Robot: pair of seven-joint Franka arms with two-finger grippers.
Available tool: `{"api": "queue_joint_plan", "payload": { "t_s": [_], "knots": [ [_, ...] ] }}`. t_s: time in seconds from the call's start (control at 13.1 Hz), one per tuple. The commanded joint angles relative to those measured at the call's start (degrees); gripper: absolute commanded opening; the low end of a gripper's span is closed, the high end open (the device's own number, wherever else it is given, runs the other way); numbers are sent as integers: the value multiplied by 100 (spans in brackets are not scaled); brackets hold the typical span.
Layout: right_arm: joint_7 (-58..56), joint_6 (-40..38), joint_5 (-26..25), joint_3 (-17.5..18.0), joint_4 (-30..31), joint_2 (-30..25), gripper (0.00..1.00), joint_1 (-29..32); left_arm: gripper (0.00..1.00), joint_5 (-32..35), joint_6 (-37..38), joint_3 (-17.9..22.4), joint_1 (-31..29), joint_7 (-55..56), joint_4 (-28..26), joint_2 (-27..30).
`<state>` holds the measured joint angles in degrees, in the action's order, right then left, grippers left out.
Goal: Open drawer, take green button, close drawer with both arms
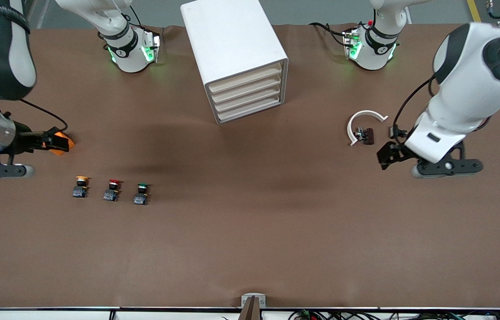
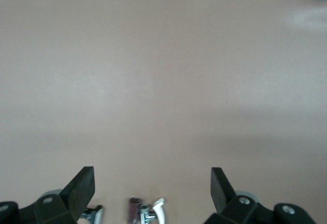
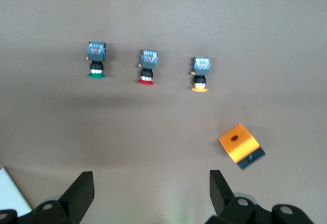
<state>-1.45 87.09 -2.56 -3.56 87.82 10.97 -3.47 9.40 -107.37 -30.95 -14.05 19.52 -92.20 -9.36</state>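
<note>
meanwhile both the left gripper and right gripper gape wide, empty.

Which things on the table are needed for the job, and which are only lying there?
Needed:
- cabinet, drawers all shut
- green button
- left gripper, open, over the table beside the white ring
- right gripper, open, over the orange block

Lying about:
- red button
- yellow button
- orange block
- white ring

The brown table carries a white cabinet, three buttons, an orange block and a white curved piece.
</note>
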Motion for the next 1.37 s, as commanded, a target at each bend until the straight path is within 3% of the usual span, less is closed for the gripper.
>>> {"api": "queue_joint_plan", "payload": {
  "t_s": [0.0,0.31,0.61,0.84,0.99,1.3],
  "knots": [
    [-40,-412,-87,66,-362,46,100,162,100,-25,347,455,225,-525,-131,513],
    [30,-412,81,92,-380,20,100,444,100,-553,1076,2019,1315,-1098,-184,1076],
    [-31,-974,133,92,-1020,20,100,821,100,-815,1183,2680,1694,-1415,-631,1647],
    [-39,-1071,194,127,-1030,2,100,821,100,-922,1192,2796,1721,-1468,-747,1833],
    [-57,-1124,615,92,-900,-216,100,883,100,-922,1201,2761,1651,-1433,-729,1832],
    [-171,-940,599,101,-732,-498,100,875,100,-922,1394,2787,1624,-1355,-721,1965]
  ]
}}
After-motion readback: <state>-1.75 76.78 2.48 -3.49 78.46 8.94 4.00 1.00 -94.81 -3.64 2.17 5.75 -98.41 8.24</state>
